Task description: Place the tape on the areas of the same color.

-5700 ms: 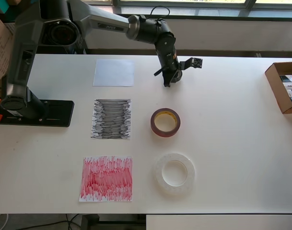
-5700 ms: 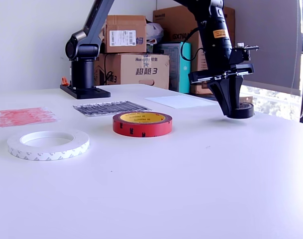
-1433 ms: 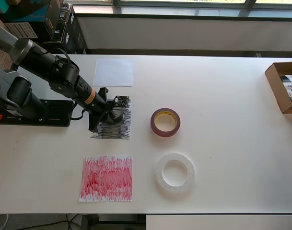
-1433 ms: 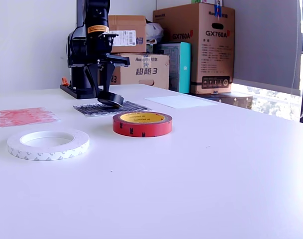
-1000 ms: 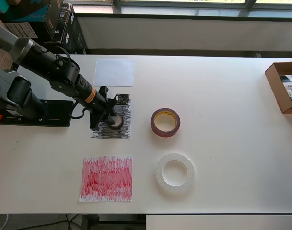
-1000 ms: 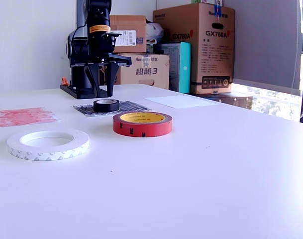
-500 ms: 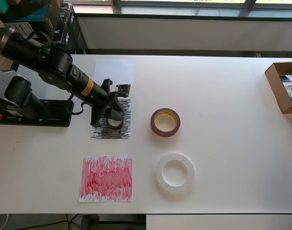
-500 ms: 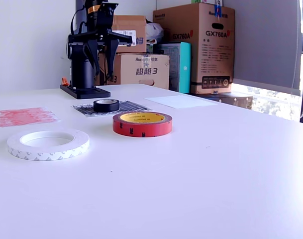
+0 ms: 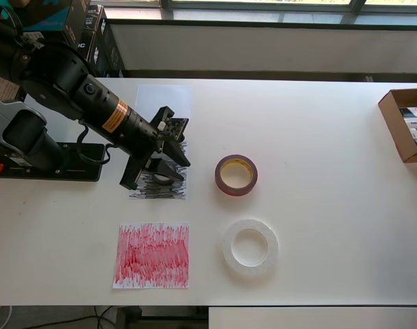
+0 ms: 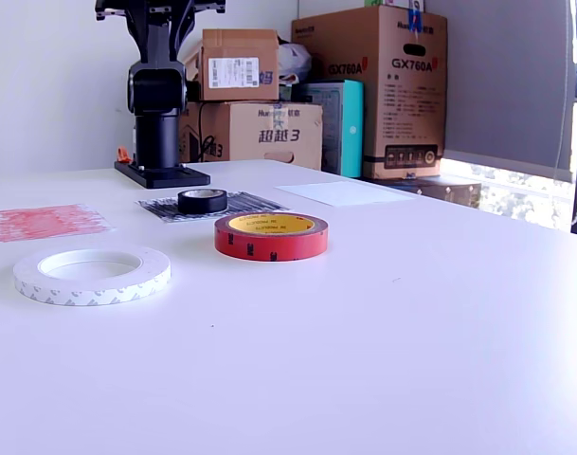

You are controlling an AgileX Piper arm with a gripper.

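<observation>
Risk noted: the gripper [image 9: 157, 166] hangs above the black tape roll [image 10: 203, 200] resting on the black-scribbled sheet [image 10: 212, 206], jaws part open and empty, so a low swing could knock that roll off. Count: three rolls, three sheets. The red roll [image 9: 236, 175] and white roll [image 9: 249, 247] lie on bare worktop [image 9: 318, 171] beside that sheet; the red sheet [image 9: 153, 255] and white sheet [image 9: 163, 101] flanking it carry nothing.

Black roll [image 10: 203, 200]; red roll [image 9: 236, 175], yellowish core; red-scribbled sheet [image 9: 153, 256].
</observation>
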